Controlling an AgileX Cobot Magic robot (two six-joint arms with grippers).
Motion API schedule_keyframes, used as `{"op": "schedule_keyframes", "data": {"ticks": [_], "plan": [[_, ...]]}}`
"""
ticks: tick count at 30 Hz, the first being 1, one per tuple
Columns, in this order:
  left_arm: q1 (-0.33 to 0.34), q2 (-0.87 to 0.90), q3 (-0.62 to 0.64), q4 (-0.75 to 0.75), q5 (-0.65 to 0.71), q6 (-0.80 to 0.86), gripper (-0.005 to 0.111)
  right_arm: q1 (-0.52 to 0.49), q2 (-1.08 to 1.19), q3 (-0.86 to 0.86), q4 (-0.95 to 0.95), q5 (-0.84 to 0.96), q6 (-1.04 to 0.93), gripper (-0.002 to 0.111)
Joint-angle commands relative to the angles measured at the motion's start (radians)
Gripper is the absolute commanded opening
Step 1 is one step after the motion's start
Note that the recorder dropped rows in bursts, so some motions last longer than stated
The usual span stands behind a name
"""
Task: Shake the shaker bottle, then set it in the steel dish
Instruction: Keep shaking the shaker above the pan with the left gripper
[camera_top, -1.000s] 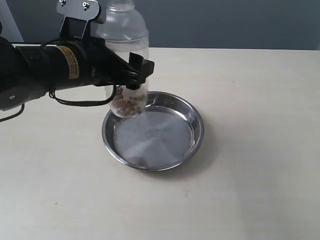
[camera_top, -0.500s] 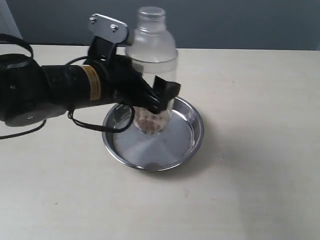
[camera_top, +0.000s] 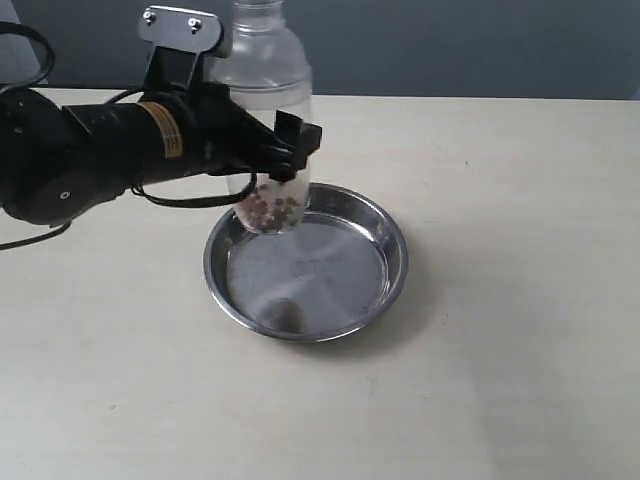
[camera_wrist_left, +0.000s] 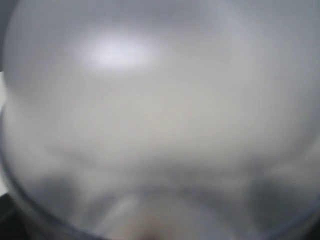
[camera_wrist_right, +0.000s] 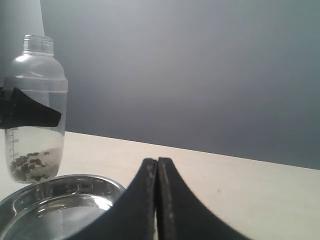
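I hold the shaker bottle (camera_top: 262, 70) upright in the left gripper (camera_top: 272, 152), jaws spread wide around it, base hovering over the steel dish (camera_top: 398, 262) at its left-arm edge.

The shaker bottle (camera_top: 262, 70) overhangs the otherwise open steel dish (camera_top: 400, 262).

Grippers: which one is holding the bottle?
The left gripper, on the left in the exterior view: it clamps the shaker bottle. The right gripper is shut on nothing, away from the bottle.

Upright over the far-left rim of the steel dish (camera_top: 400, 262): shaker bottle (camera_top: 262, 80). Beneath the dish, mid-scene: table (camera_top: 500, 380).
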Motion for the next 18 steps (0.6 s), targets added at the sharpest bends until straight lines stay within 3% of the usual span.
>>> {"op": "schedule_keyframes", "data": {"ticks": [1,3,5,8,10,12,15,18], "plan": [[-0.081,-0.014,-0.010,0.169,-0.119,-0.088,0.000,0.004,-0.004,0.002,-0.001,0.000,0.001,-0.001],[-0.077,-0.014,-0.024,0.151,-0.019,-0.030,0.000,0.004,-0.004,0.002,-0.001,-0.002,0.001,-0.001],[-0.035,-0.014,-0.038,-0.001,0.109,0.100,0.000,0.004,-0.004,0.002,-0.001,-0.002,0.001,-0.001],[-0.054,-0.014,-0.031,-0.108,0.056,0.066,0.000,0.004,-0.004,0.002,-0.001,0.000,0.001,-0.001],[-0.128,-0.014,-0.031,0.059,-0.030,0.043,0.000,0.004,-0.004,0.002,-0.001,-0.002,0.001,-0.001],[-0.151,-0.014,-0.041,0.175,-0.011,0.046,0.000,0.004,-0.004,0.002,-0.001,0.005,0.001,-0.001],[-0.070,-0.012,-0.058,0.048,0.112,0.105,0.000,0.004,-0.004,0.002,-0.001,0.003,0.001,-0.001],[-0.030,-0.014,-0.042,-0.130,0.051,0.078,0.000,0.004,-0.004,0.002,-0.001,0.003,0.001,-0.001]]}}
